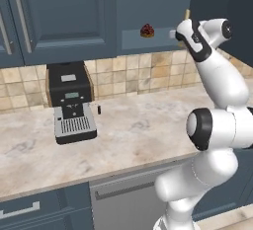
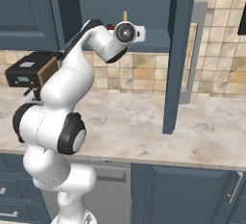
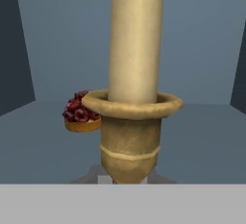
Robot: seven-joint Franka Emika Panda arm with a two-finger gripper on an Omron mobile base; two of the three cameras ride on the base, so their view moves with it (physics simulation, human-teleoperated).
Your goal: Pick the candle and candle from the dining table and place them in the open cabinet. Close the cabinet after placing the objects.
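The arm (image 1: 217, 76) reaches up from the base into the open cabinet (image 1: 148, 7) above the counter (image 1: 138, 130). Its hand (image 1: 190, 36) is at the cabinet's shelf level, just right of the small dark red tart (image 1: 147, 30) that sits on the shelf. From the right base view the hand (image 2: 126, 33) is likewise inside the cabinet opening, with the tart (image 2: 110, 26) a dark speck just left of it and the cabinet door (image 2: 177, 55) swung open to the right, its silver bar handle (image 2: 194, 50) showing beyond the door's edge.

The candle (image 3: 137, 40), thin and cream, stands upright in its brass candlestick (image 3: 130, 136) right in front of the hand camera, inside the cabinet. The tart (image 3: 80, 115) sits just behind and left of the candlestick cup, on the shelf (image 3: 202, 141). The candle's tip pokes up above the hand in the left base view (image 1: 187, 14) and in the right base view (image 2: 125, 15).

The fingers are clenched on the candlestick's lower part; their tips themselves are hidden below the candlestick base.

On the counter, well left of the cabinet opening, a black coffee machine (image 1: 71, 100) stands against the tiled wall (image 1: 143, 73). Below the counter edge are blue-grey drawer fronts (image 1: 34, 209).
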